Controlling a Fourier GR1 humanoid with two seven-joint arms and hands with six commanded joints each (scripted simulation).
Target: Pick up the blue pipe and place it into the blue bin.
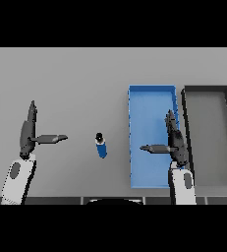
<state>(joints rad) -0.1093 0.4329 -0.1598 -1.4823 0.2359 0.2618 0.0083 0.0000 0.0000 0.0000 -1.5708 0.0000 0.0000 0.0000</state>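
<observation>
Head view: pipe not picked up yet

We've got the blue pipe (101, 146) lying on the grey surface (70, 83), just left of the blue bin (151, 92). Our right hand (174, 140) hovers over the bin, fingers straight, thumb out, holding nothing. Left hand (27, 133) idles far left, same pose. We reckon we're at the reach stage: next, swing right hand over to the pipe and close on it.

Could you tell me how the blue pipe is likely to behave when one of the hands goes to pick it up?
The blue pipe looks short, round-bodied and rigid, so it should probably keep its shape in a grasp. Its smooth, cylindrical look suggests it may roll if nudged sideways. It seems small beside the right hand, so it is likely light.
</observation>
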